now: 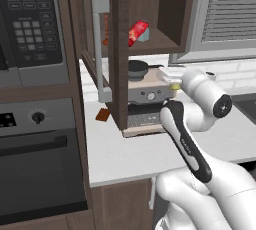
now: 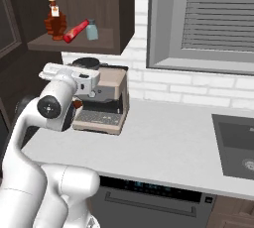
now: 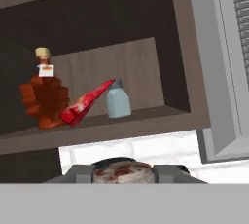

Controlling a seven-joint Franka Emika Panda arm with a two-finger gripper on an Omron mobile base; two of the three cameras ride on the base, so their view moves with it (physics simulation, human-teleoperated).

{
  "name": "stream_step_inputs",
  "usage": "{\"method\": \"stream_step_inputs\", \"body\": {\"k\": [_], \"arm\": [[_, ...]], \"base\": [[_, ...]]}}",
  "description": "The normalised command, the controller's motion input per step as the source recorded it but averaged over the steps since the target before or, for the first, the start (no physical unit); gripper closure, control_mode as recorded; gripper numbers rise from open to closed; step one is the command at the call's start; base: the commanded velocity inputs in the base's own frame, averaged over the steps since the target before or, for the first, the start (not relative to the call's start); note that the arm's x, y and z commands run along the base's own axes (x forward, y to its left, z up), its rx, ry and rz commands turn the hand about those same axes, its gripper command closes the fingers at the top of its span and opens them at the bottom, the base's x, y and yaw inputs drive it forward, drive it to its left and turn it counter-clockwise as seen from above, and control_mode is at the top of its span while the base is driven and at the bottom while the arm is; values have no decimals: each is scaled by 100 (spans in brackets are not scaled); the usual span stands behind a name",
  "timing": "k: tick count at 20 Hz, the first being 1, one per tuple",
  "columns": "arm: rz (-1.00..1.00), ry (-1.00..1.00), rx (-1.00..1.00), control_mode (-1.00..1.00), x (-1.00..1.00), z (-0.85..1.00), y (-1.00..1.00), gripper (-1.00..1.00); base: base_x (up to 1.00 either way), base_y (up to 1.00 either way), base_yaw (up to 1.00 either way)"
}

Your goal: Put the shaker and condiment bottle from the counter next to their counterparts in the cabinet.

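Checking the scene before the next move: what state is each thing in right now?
cabinet door: swung open
thin orange-red bottle: tipped over, leaning on the pale shaker
pale blue-grey shaker: upright on the shelf
maple-leaf syrup bottle: upright
gripper: shut, near the coffee machine

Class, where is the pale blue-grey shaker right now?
The pale blue-grey shaker stands upright on the cabinet shelf; in the hand view the tilted red bottle leans against its left side.

Light was flat and even, with no glare and only soft shading under the cabinet (image 2: 74, 4), whose back stayed dim. The hand view was coarse and slightly blurred; the leaning bottle (image 3: 87, 102) there perhaps lost its label detail.
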Motion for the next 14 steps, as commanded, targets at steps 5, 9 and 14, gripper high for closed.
{"method": "stream_step_inputs", "body": {"k": [5,9,14], "arm": [[0,-19,-10,-100,0,66,0,100],[0,-18,-10,-100,0,61,0,100],[0,-13,-7,-100,7,46,0,100]], "base": [[0,0,0],[0,0,0],[0,0,0]]}}
